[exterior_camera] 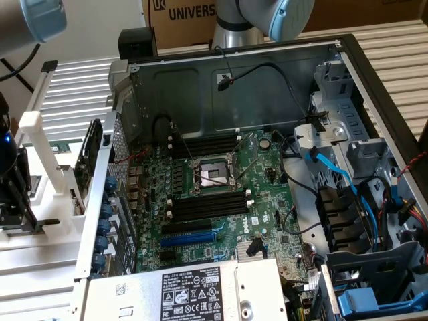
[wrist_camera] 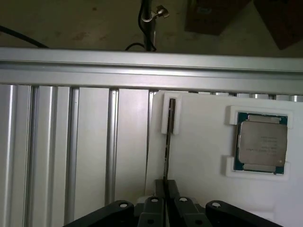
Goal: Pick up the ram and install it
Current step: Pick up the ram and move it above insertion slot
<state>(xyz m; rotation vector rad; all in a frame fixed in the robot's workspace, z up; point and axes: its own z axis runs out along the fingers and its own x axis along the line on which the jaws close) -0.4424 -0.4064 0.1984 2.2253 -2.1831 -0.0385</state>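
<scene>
A ribbed aluminium desk [exterior_camera: 401, 53] carries an open grey metal computer case [exterior_camera: 267, 73], lying on its side. Its green motherboard [exterior_camera: 264, 164] faces up, with rows of long black plastic memory slots [exterior_camera: 207, 204] on either side of the square processor socket [exterior_camera: 212, 175]. A long blue expansion slot [exterior_camera: 190, 237] sits below them. The silver and pale-blue robot arm [exterior_camera: 267, 17] rises behind the case and reaches over to the exterior view's left.

A flat white plastic fixture plate [wrist_camera: 203, 165] lies on the desk slats outside the case. The black two-fingered tool [wrist_camera: 165, 187] hangs low over the plate's edge. Its fingers [wrist_camera: 156, 194] stand narrow, close on either side of the near end of the ram [wrist_camera: 168, 142], a long, thin dark circuit-board stick seen edge-on. They appear to pinch it, though the contact itself is hard to make out from this angle. The ram stands on its long edge on the plate, with its far end seated in a small white slotted bracket [wrist_camera: 163, 116], so it is well apart from the motherboard and its slots. A square silver-lidded processor chip [wrist_camera: 262, 145] rests in a shallow white recess of the same plate, clear of the ram.
</scene>
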